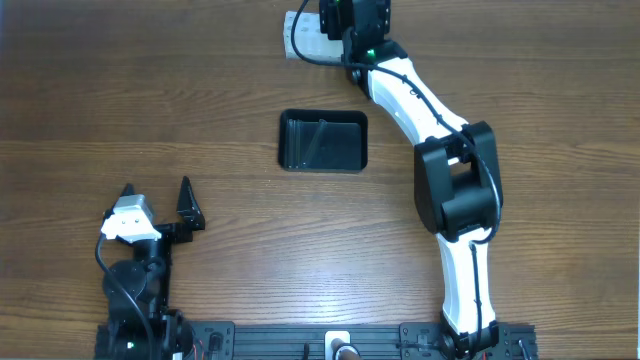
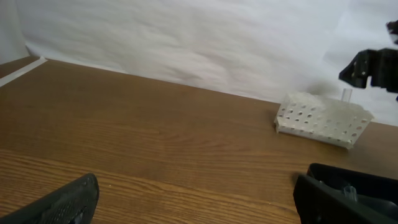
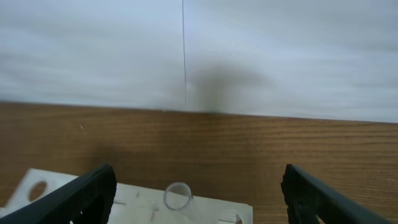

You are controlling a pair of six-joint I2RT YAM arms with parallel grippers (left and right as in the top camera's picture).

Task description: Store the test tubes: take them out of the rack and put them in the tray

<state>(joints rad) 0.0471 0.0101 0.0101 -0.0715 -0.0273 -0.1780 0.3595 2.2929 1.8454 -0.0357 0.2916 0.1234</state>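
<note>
The white perforated rack point(image 1: 300, 38) point(image 2: 322, 118) stands at the far edge of the table, with one clear test tube point(image 2: 347, 94) point(image 3: 178, 196) sticking up from it. My right gripper point(image 1: 337, 22) point(image 3: 199, 202) hovers over the rack, open, with the tube's rim between its fingers and clear of both. The black tray point(image 1: 322, 141) point(image 2: 373, 176) lies mid-table with clear tubes lying in it. My left gripper point(image 1: 158, 196) point(image 2: 199, 208) sits open and holds nothing at the near left, well above the table and far from the rack.
A white wall point(image 3: 249, 50) rises just behind the rack. Bare wooden tabletop point(image 1: 120, 90) spreads to the left of the tray and rack. The right arm point(image 1: 455, 180) stretches along the right side of the tray.
</note>
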